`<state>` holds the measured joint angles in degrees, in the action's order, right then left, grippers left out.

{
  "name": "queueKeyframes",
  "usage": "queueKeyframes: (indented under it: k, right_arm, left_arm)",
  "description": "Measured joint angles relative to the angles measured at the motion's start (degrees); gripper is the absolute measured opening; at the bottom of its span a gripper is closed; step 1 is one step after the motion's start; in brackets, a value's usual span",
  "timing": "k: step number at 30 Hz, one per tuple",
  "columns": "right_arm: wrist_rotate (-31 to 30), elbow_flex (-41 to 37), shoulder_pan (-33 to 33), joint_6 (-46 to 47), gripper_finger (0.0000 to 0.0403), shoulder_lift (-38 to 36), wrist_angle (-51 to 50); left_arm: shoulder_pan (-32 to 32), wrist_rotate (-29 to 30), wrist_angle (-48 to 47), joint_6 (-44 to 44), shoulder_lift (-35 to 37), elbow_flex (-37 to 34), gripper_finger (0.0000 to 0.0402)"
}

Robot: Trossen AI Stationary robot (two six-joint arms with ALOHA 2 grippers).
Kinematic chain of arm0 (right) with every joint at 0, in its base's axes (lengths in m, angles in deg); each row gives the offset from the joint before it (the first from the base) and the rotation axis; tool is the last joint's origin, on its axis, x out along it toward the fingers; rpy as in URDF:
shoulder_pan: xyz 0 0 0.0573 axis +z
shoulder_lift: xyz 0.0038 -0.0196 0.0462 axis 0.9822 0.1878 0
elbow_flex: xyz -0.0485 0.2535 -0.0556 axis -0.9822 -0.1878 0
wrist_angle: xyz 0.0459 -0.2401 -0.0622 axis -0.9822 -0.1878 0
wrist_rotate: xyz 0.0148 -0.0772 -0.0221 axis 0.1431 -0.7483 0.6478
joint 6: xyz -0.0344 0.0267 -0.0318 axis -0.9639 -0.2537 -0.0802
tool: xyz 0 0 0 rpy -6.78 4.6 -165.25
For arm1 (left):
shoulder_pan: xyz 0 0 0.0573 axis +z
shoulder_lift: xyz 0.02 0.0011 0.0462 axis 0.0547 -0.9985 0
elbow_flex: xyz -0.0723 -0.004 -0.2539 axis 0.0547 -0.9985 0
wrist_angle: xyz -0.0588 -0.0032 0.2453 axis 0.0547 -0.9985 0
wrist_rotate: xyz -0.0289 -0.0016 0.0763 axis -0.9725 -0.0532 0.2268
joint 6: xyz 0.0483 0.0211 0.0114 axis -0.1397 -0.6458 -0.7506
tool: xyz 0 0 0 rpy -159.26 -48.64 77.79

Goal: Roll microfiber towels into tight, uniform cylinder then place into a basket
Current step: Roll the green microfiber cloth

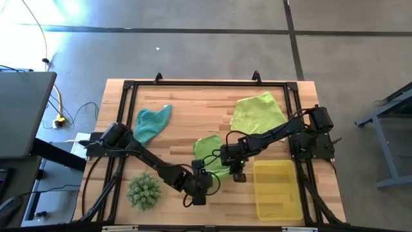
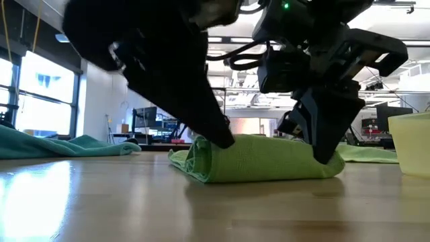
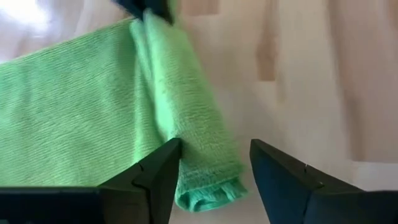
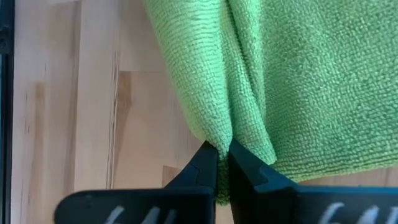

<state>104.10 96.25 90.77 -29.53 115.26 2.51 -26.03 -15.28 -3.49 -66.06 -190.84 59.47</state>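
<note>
My left jaws (image 3: 211, 171) stand released, straddling one end of the half-rolled green towel (image 1: 209, 153) on the tabletop (image 1: 180, 122). My right jaws (image 4: 222, 163) are clenched on a fold at the roll's other end. The basket (image 1: 277, 189) sits just beside the towel.

Overhead camera looks straight down, far out, taking in the whole table (image 1: 174, 109). The low one sits at tabletop level, right up on the bright green towel (image 2: 269, 161), facing the room. Each wrist camera peers past its own fingertips, very close, onto that same towel, which all four views share.
</note>
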Motion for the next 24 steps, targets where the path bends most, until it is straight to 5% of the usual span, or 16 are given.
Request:
queueKeyframes:
  k: [8, 24]
  right_arm:
    - [-0.1, 0.0, 0.0, 0.3, 0.0012, 0.0, -0.5]
    - [-0.6, 0.1, -0.1, -9.2, 0.0109, -6.3, -7.8]
  left_arm:
    - [1.5, -1.9, 1.0, 2.0, -2.1, 0.1, 0.0154]
    - [4.4, -12.5, 0.4, 14.1, -3.2, -0.6, 0.0069]
